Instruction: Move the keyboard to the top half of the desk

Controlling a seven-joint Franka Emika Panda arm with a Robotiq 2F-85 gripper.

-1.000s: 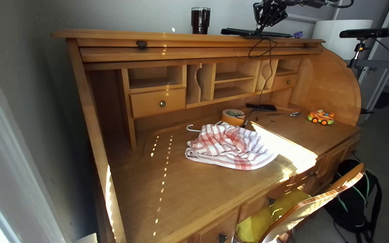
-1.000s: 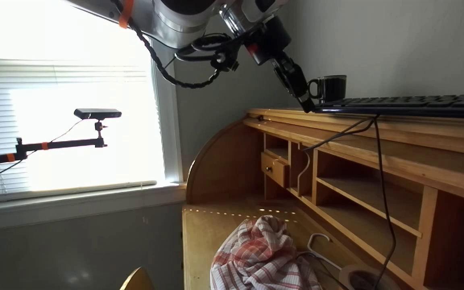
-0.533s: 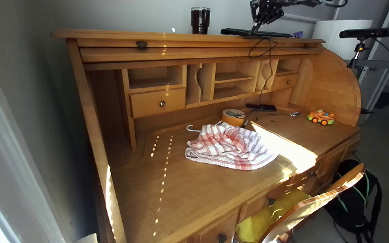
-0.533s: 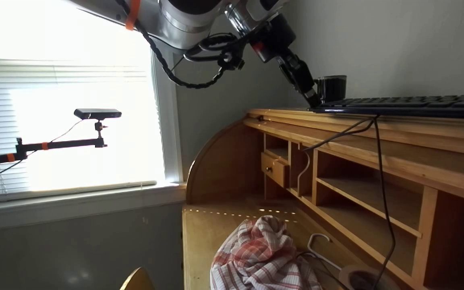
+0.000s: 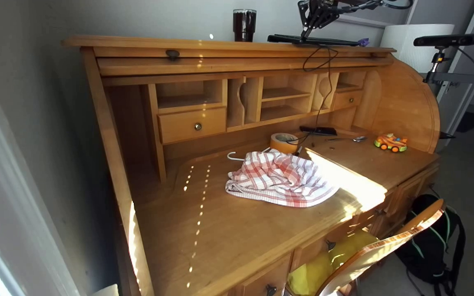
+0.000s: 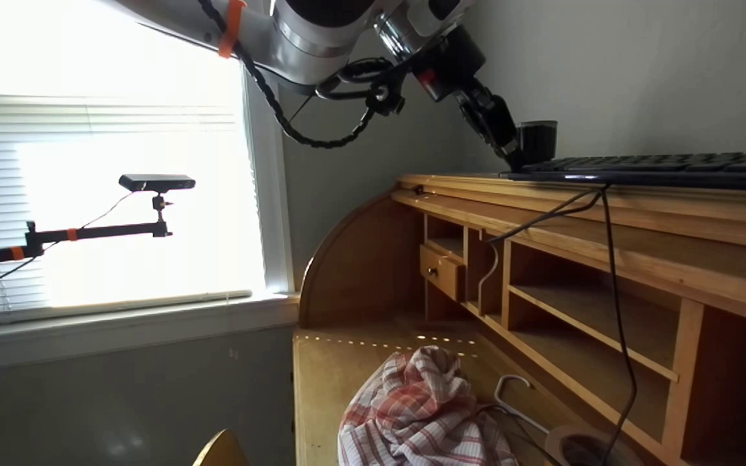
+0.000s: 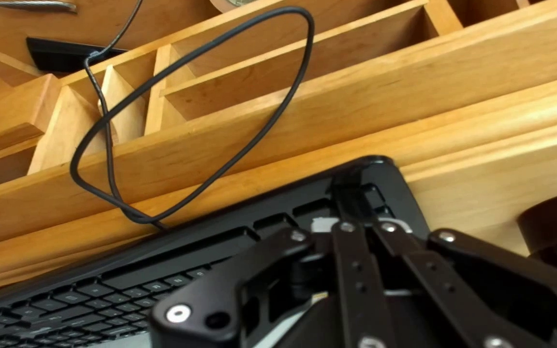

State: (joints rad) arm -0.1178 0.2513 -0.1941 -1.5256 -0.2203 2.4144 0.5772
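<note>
The black keyboard (image 5: 335,42) lies flat on the top shelf of the wooden desk (image 5: 228,230); it also shows in an exterior view (image 6: 664,169) and in the wrist view (image 7: 109,299). Its cable hangs over the shelf's front edge. My gripper (image 5: 304,37) points down at a slant; in an exterior view its tips (image 6: 513,163) are at the keyboard's end nearest the mug. In the wrist view the gripper's fingers (image 7: 351,198) are together, over the keyboard's top face near that end. I see nothing held between them.
A dark mug (image 5: 244,25) stands on the top shelf beyond the keyboard's end. A small purple thing (image 5: 363,42) is by the other end. A checked cloth (image 5: 282,176), a tape roll (image 5: 284,142) and a toy car (image 5: 391,142) lie on the desk surface below.
My gripper has moved slightly along the top shelf toward the mug side, still at the keyboard's end. The keyboard has shifted very slightly; its other end now reaches the purple thing in an exterior view.
</note>
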